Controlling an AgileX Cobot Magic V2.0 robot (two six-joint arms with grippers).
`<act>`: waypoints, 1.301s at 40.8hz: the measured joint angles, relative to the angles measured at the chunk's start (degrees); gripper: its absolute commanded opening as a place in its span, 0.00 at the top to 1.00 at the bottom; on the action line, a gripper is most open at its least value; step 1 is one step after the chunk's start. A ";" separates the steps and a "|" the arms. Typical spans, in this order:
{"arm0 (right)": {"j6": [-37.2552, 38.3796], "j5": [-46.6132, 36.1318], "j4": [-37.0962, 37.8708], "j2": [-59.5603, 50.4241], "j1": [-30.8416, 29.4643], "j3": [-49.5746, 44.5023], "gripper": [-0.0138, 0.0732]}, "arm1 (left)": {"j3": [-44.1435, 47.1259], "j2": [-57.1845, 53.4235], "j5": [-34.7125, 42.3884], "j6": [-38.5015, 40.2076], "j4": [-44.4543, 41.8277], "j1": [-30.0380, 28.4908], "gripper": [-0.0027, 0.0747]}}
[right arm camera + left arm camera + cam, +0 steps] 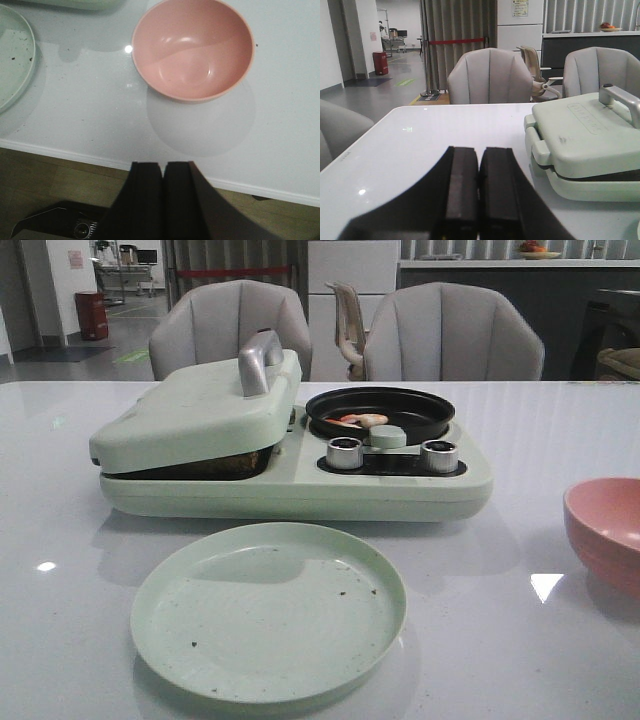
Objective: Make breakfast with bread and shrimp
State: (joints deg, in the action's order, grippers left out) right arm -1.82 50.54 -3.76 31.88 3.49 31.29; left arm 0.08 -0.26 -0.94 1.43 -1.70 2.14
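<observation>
The shrimp [364, 420] lies in the black round pan [380, 413] on the right half of the pale green breakfast maker [300, 485]. The maker's lid [195, 415] with a silver handle [258, 360] rests nearly closed over something dark brown; I cannot see the bread slices as such. The lid also shows in the left wrist view [585, 132]. My left gripper [479, 150] is shut and empty, well above the table left of the maker. My right gripper [163, 165] is shut and empty, back past the table's front edge, short of the pink bowl [192, 47].
An empty pale green plate [268, 610] with crumbs sits in front of the maker; its edge shows in the right wrist view [12, 60]. The pink bowl [606, 530] is empty at the right. Two knobs [345, 452] sit on the maker. Grey chairs [230, 325] stand behind the table.
</observation>
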 measured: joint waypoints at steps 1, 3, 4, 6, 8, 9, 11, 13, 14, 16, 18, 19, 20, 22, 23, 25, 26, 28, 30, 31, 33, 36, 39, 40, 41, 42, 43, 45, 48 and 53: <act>0.00 0.00 0.00 0.00 0.00 0.00 0.80 | 0.00 0.00 0.00 0.00 0.00 0.00 0.82; 0.00 0.00 0.00 0.00 0.00 0.00 0.80 | 0.00 0.00 0.00 0.04 -0.04 0.00 0.82; 0.00 0.00 0.00 0.00 0.00 0.00 0.80 | 0.00 0.00 0.00 0.04 -0.04 0.00 0.82; 0.00 0.00 0.00 0.00 0.00 0.00 0.80 | 0.00 0.00 0.00 0.04 -0.04 0.00 0.82; 0.00 0.00 0.00 0.00 0.00 0.00 0.80 | 0.00 0.00 0.00 0.13 -0.04 0.00 0.82; 0.00 0.00 0.00 0.00 0.00 0.00 0.80 | 0.00 0.00 0.00 0.13 -0.04 0.00 0.82; 0.00 0.00 0.00 0.00 0.00 0.00 0.80 | 0.00 0.00 0.00 0.13 -0.04 0.00 0.82; 0.00 -0.28 0.00 -0.50 0.00 -0.23 0.80 | 0.00 0.00 0.00 0.13 -0.04 0.00 0.82; 0.00 -0.60 0.27 -1.10 0.00 -0.36 0.80 | 0.00 0.00 0.00 0.13 -0.04 0.00 0.82; 0.00 -2.47 0.70 -2.61 -0.15 -1.38 0.80 | 0.00 0.00 0.02 0.13 -0.04 0.00 0.82; 0.00 -5.94 0.92 -4.78 -0.87 -3.45 0.80 | 0.00 0.00 0.02 0.13 -0.04 0.00 0.82; 0.00 -8.69 1.04 -6.20 -1.29 -4.56 0.80 | 0.00 0.00 0.02 0.13 -0.13 0.00 0.82; 0.00 -10.96 1.13 -7.36 -1.89 -6.19 0.80 | 0.00 0.00 0.02 0.13 -0.13 0.00 0.82; 0.00 -17.13 1.17 -10.34 -3.03 -9.53 0.80 | 0.00 0.00 0.02 0.13 -0.13 0.00 0.82; 0.00 -19.77 1.17 -11.75 -3.52 -11.10 0.80 | 0.00 0.00 0.02 0.13 -0.13 0.00 0.82; 0.00 -26.13 1.17 -15.26 -4.64 -14.96 0.80 | 0.00 0.00 0.02 0.13 -0.13 0.00 0.82; 0.00 -29.40 1.17 -17.31 -5.05 -16.65 0.80 | 0.00 0.00 0.02 0.13 -0.13 0.00 0.82; 0.00 -34.72 1.17 -20.83 -6.09 -21.09 0.80 | 0.00 0.00 0.02 0.13 -0.13 0.00 0.82; 0.00 -39.75 1.17 -24.44 -6.71 -24.79 0.80 | 0.00 0.00 0.02 0.13 -0.13 0.00 0.82; 0.00 -41.28 1.17 -25.66 -6.97 -26.72 0.80 | 0.00 0.00 0.02 0.17 -0.13 0.00 0.82; 0.00 -45.13 1.17 -28.56 -7.33 -29.77 0.80 | 0.00 0.00 0.02 0.17 -0.13 0.00 0.82; 0.00 -47.57 1.17 -31.21 -7.68 -32.41 0.80 | 0.00 0.00 0.02 0.17 -0.13 0.00 0.82; 0.00 -48.65 1.17 -32.21 -7.76 -32.95 0.80 | 0.00 0.00 0.02 0.26 -0.13 0.00 0.82; 0.00 -48.89 1.17 -32.41 -7.76 -32.90 0.80 | 0.00 0.00 0.02 0.26 -0.13 0.00 0.82; 0.00 -49.03 1.17 -32.44 -7.76 -32.90 0.80 | 0.00 0.00 0.02 0.26 -0.13 0.00 0.82; 0.00 -49.17 1.17 -32.44 -7.76 -32.90 0.80 | 0.00 0.00 0.02 0.26 -0.13 0.00 0.82; 0.00 -49.30 1.17 -32.44 -7.76 -32.90 0.80 | 0.00 0.00 0.02 0.26 -0.13 0.00 0.82; 0.00 -49.40 1.17 -32.44 -7.76 -32.90 0.80 | 0.00 0.00 0.02 0.26 -0.13 0.00 0.82; 0.00 -49.40 1.17 -32.44 -7.76 -32.90 0.80 | 0.00 0.00 0.02 0.26 -0.13 0.00 0.82; 0.00 -49.29 1.17 -32.44 -7.76 -32.90 0.80 | 0.00 0.00 0.02 0.26 -0.13 0.00 0.82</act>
State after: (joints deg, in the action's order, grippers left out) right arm -1.82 1.25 -2.60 -0.56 -4.27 -1.61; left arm 0.08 -0.26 -0.92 1.69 -1.84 2.14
